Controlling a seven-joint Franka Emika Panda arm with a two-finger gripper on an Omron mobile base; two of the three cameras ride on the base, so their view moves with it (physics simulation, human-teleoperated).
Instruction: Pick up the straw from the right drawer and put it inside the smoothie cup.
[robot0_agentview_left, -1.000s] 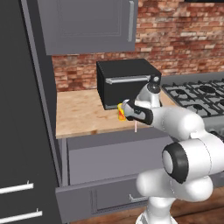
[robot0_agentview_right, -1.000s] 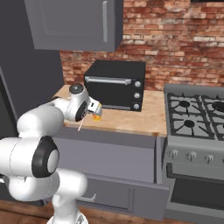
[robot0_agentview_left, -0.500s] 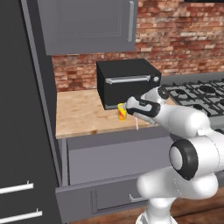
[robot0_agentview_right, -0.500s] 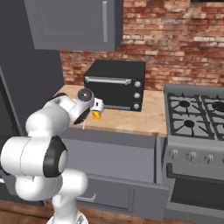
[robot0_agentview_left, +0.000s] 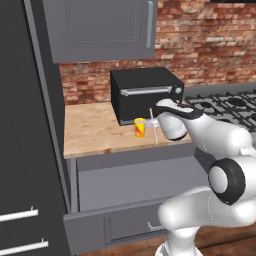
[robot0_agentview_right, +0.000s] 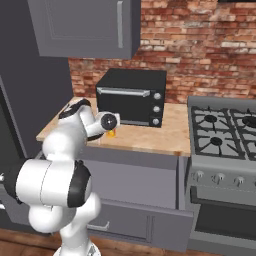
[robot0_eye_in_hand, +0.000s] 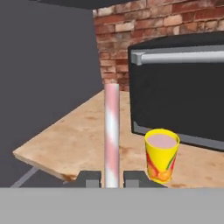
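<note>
My gripper (robot0_eye_in_hand: 111, 179) is shut on the straw (robot0_eye_in_hand: 111, 135), a pale pink-white stick that stands upright between the fingers (robot0_eye_in_hand: 89, 178). The smoothie cup (robot0_eye_in_hand: 161, 155), yellow with a red-orange marking and pink filling, stands on the wooden counter just right of the straw and a little farther off. In the left base view the gripper (robot0_agentview_left: 159, 121) hovers beside the cup (robot0_agentview_left: 140, 127), with the straw (robot0_agentview_left: 153, 126) upright above the counter top. The gripper (robot0_agentview_right: 107, 121) partly hides the cup (robot0_agentview_right: 111, 133) in the right base view. The right drawer (robot0_agentview_left: 135, 177) shows its plain grey front under the counter.
A black toaster oven (robot0_agentview_left: 145, 95) stands close behind the cup, its door and handle near my hand. To the right lies a gas stove (robot0_agentview_right: 225, 130). A tall dark cabinet (robot0_agentview_left: 25, 125) bounds the counter on the left. Below, a drawer front with a small handle (robot0_agentview_left: 125, 225) sticks out.
The gripper has carried the straw a little to the right in the left base view, uncovering the cup, and the forearm has swung to the right.
</note>
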